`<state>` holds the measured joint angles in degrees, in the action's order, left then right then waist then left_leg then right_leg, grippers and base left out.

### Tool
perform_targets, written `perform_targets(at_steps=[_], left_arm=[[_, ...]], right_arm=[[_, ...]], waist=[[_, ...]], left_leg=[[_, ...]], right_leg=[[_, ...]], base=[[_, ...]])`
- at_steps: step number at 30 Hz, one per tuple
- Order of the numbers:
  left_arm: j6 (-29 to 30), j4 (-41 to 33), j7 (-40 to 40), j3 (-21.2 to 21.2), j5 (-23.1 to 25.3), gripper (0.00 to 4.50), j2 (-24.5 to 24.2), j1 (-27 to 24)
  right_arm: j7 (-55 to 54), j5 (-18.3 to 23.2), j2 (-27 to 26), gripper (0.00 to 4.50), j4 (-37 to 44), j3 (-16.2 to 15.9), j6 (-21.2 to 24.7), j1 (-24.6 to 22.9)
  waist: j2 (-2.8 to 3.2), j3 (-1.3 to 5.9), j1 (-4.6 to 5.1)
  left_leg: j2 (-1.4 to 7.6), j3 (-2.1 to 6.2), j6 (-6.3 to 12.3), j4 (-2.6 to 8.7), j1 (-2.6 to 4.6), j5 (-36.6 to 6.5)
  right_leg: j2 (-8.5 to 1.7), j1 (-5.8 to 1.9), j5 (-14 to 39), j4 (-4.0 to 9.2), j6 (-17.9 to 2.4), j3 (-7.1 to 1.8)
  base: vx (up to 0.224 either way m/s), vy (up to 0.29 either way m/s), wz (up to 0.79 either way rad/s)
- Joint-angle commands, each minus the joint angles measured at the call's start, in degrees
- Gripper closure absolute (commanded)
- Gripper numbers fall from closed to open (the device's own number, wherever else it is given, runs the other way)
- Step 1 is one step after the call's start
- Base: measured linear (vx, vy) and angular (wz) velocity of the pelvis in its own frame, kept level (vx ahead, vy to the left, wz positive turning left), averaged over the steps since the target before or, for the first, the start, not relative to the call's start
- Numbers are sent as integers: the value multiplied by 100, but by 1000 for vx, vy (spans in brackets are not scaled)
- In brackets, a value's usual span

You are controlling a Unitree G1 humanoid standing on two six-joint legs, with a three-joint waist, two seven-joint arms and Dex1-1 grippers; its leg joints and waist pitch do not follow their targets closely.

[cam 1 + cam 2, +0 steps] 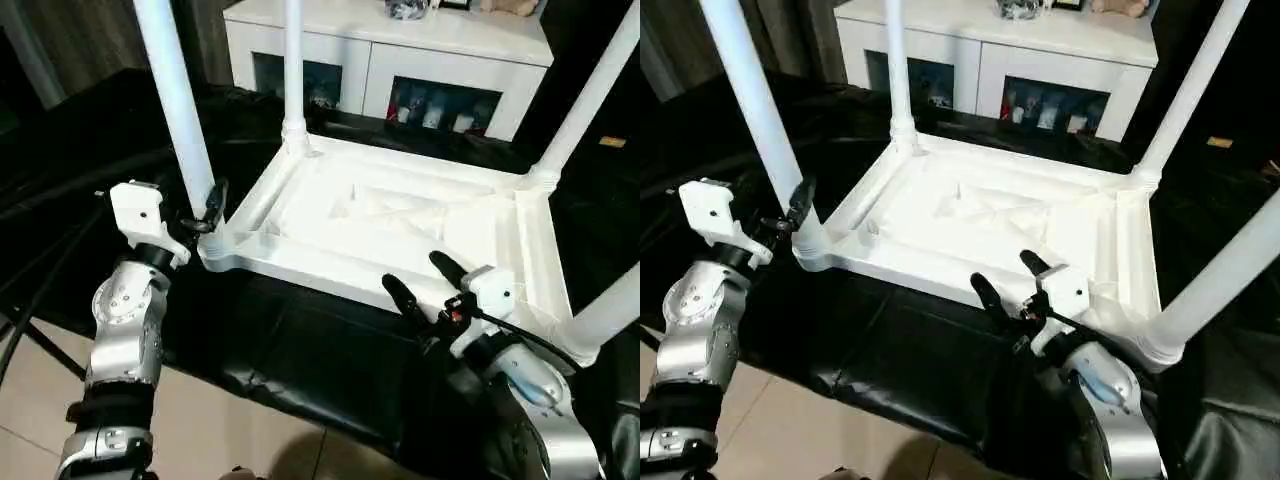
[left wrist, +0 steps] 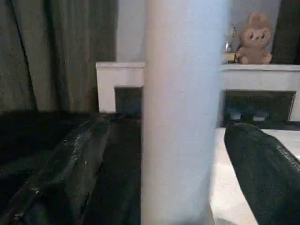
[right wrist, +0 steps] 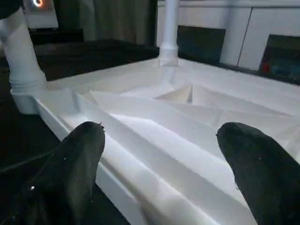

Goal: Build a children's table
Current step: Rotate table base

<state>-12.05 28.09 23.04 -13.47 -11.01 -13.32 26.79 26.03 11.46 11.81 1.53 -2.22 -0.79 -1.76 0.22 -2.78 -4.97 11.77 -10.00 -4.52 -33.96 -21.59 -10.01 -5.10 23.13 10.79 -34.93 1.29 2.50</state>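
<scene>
Your right gripper (image 1: 420,280) is nearest the camera, at 5 o'clock in the head view, jaws spread wide and holding nothing. Both its black fingers (image 3: 75,159) sit just off the near long rim of the children's table (image 1: 400,215), one to each side of that edge line, not touching it as far as you can see.

You've got the table upside down on the black covering (image 1: 300,350), ribbed underside facing up, centre of the scene. All four legs are seated in the corner sockets and pointing up:
- near-left leg (image 1: 180,110) at 10 o'clock
- far-left leg (image 1: 293,70) at 12 o'clock
- far-right leg (image 1: 590,100) at 2 o'clock
- near-right leg (image 1: 610,310) at 4 o'clock, just beside your right forearm

Your left gripper (image 1: 205,215) is at 9 o'clock, low on the near-left leg just above its socket. Jaws released: in the left wrist view the leg stands between the two fingers (image 2: 70,164) with visible gaps on both sides, so no clamp on it.

White cabinet (image 1: 400,70) with glass-fronted doors sits behind the table at 12 o'clock, with a plush toy (image 2: 254,40) on top. Tiled floor (image 1: 40,380) shows at 7 o'clock.
</scene>
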Motion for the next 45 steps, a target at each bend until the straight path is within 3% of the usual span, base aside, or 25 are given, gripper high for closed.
perform_targets(at_steps=[1, 5, 10, 14, 15, 16, 17, 21, 26, 27, 31, 32, 34, 39, 45], left_arm=[[195, 205, 10, -58, -118, 6, -74, 249], [998, 346, 552, -191, -810, 6, -62, 577], [2678, -776, 2357, 124, -2094, 6, -359, 164], [3164, -1192, 2918, 379, -2341, 6, -648, -85], [3459, -1460, 3307, 691, -2367, 6, -927, -282], [3476, -1530, 3389, 774, -2322, 6, -993, -341], [3550, -1596, 3453, 827, -2329, 6, -1042, -386], [3770, -1808, 3480, 801, -2360, 6, -1070, -447], [4349, -2381, 3572, 928, -2839, 6, -1109, -557], [4418, -2508, 3549, 920, -2938, 6, -1042, -562], [4167, -2285, 3236, 725, -2844, 6, -764, -365], [3990, -2155, 3093, 653, -2742, 6, -667, -265], [3924, -2070, 3033, 621, -2679, 6, -631, -177], [3661, -1845, 2640, 480, -2549, 6, -548, 55], [3424, -1622, 2406, 334, -2487, 6, -375, 281]], right_arm=[[-81, -11, -2, 27, 38, 44, -59, -64], [-22, 29, 30, 27, 18, 80, 10, -206], [98, -57, 347, 27, -227, 281, -93, -461], [87, -52, 397, 27, -225, 361, -147, -511], [-140, -44, 324, 27, -273, 527, -225, -462], [-306, -67, 276, 27, -324, 619, -261, -419], [-474, -96, 232, 27, -377, 704, -271, -376], [-839, -150, 166, 27, -494, 884, -361, -287], [-1546, -95, -4, 27, -706, 1510, -738, -132], [-1698, 11, -31, 27, -736, 1710, -770, -116], [-1898, 50, -20, 27, -814, 1895, -768, -138], [-1983, 25, -8, 27, -845, 1943, -745, -159], [-2133, -23, -11, 27, -873, 2003, -695, -174], [-2745, -213, -138, 27, -1004, 2265, -597, -166], [-3189, -495, -200, 27, -940, 2392, -889, -276]], waist=[[89, 362, 24], [65, 339, 12], [95, 318, 19], [100, 295, 19], [75, 291, 21], [90, 286, 30], [88, 267, 34], [68, 264, 50], [57, 281, 55], [60, 286, 53], [47, 295, 63], [78, 303, 58], [47, 298, 60], [42, 295, 75], [23, 295, 70]], left_leg=[[62, 22, -23, 444, 83, -1684], [67, 13, -31, 459, 86, -1787], [80, -2, -30, 474, 85, -1910], [85, 0, -7, 490, 96, -2079], [92, -4, -13, 497, 107, -2104], [89, 6, -32, 512, 98, -2132], [96, -5, -71, 520, 136, -2239], [74, -4, -146, 525, 120, -2271], [72, -10, -156, 517, 114, -2135], [68, -15, -157, 509, 115, -2107], [45, -32, -90, 489, 82, -1873], [33, -32, -83, 475, 93, -1827], [29, -32, -99, 475, 94, -1858], [22, -36, -131, 472, 101, -1893], [23, -31, -128, 473, 87, -1891]], right_leg=[[-161, -228, 408, 374, -1054, -173], [-192, -239, 705, 387, -1151, -175], [-186, -224, 899, 394, -1305, -187], [-186, -211, 1243, 432, -1196, -185], [-184, -202, 1308, 445, -1171, -185], [-193, -199, 1463, 442, -1110, -191], [-173, -157, 1624, 477, -1061, -191], [-175, -172, 1871, 491, -924, -195], [-167, -164, 1719, 464, -884, -197], [-159, -166, 1638, 450, -895, -198], [-145, -207, 1337, 437, -877, -191], [-148, -204, 1385, 448, -825, -189], [-144, -208, 1496, 470, -753, -181], [-130, -187, 1550, 475, -690, -180], [-142, -192, 1653, 482, -623, -175]], base=[[0, 0, 0], [0, 0, 0], [0, 0, 0], [0, 0, 0], [0, 0, 0], [0, 0, 0], [0, 0, 0], [0, 0, 0], [0, 0, 0], [0, 0, 0], [0, 0, 0], [0, 0, 0], [0, 0, 0], [0, 0, 0], [0, 0, 0]])
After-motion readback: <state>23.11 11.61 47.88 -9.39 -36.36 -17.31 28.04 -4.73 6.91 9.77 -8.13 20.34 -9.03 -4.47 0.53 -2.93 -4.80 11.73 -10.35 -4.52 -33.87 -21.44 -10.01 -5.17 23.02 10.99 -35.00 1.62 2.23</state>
